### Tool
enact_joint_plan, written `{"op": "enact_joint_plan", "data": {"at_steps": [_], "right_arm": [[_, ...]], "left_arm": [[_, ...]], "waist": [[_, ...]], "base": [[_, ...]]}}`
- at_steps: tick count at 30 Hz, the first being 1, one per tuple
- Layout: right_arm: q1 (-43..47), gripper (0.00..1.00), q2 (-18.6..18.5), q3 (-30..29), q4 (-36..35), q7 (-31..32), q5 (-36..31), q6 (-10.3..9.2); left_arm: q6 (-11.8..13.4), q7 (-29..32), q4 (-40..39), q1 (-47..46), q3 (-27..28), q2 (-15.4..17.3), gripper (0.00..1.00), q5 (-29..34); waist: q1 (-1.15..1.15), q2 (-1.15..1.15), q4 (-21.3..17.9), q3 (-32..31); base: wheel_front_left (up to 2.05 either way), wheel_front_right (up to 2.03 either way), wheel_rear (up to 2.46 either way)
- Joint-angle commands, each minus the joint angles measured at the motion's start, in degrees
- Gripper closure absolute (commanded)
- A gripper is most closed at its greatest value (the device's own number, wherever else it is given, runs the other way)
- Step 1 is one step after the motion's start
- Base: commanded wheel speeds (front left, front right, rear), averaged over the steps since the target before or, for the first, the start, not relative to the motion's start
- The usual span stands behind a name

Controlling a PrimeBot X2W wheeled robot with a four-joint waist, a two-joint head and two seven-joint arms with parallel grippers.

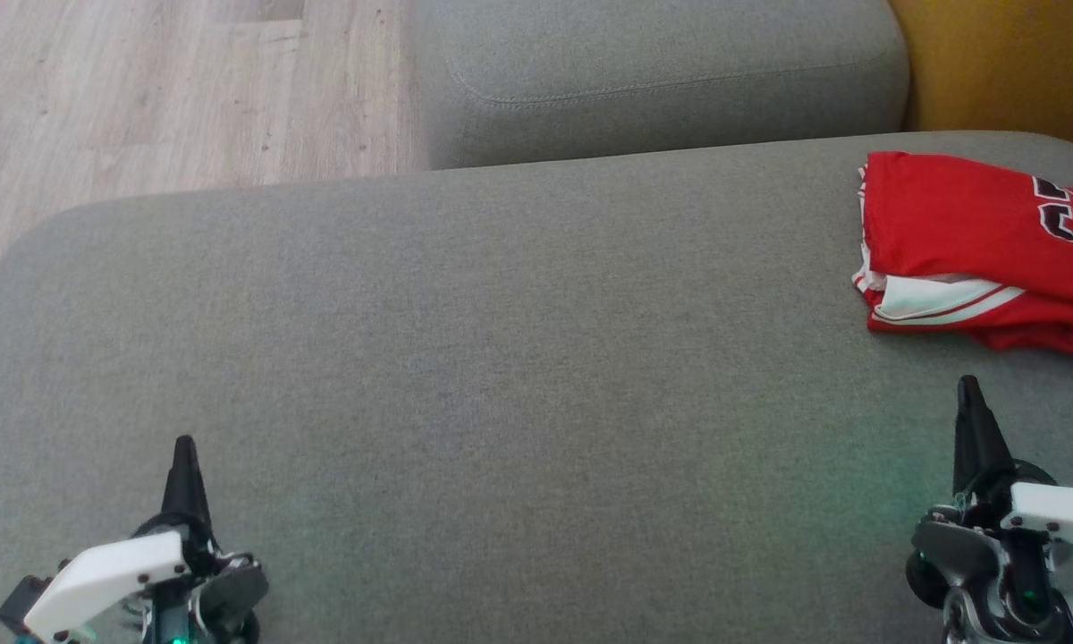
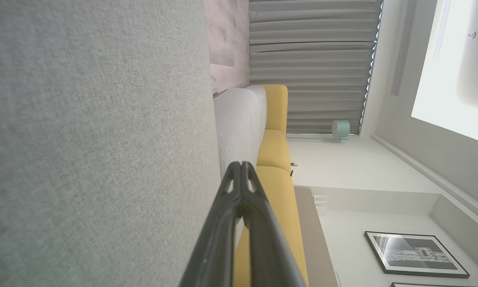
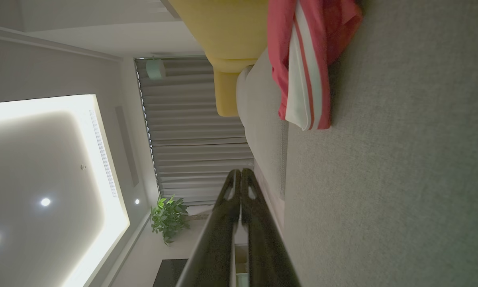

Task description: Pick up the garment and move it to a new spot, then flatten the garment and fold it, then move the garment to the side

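Note:
The garment, a red jersey with black white-edged lettering and a white striped panel, lies folded at the far right of the grey sofa seat. Its striped edge also shows at the top of the right wrist view. My right gripper hovers just in front of the jersey, apart from it, shut and holding nothing. At the lower left my left gripper is shut and empty over bare cushion.
Behind the seat sits a second grey cushion, with a yellow cushion at the back right. Wooden floor lies beyond the seat's left and far edges. The seat's middle is bare fabric.

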Motion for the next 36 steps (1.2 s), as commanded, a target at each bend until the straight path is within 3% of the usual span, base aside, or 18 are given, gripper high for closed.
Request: {"op": "enact_joint_plan", "data": {"at_steps": [1,36], "right_arm": [[-2.86,1.00,-0.82,0.94,-2.18,0.41,0.00,-0.04],[-2.90,1.00,-0.51,0.49,-2.15,0.77,-0.37,-0.04]], "left_arm": [[-0.40,0.44,-1.63,-2.85,2.31,0.52,1.00,0.22],[-0.40,0.97,-1.59,-2.90,2.98,0.05,1.00,0.77]], "waist": [[0.00,0.00,0.00,0.00],[0.00,0.00,0.00,0.00]], "base": [[0.00,0.00,0.00],[0.00,0.00,0.00]]}}
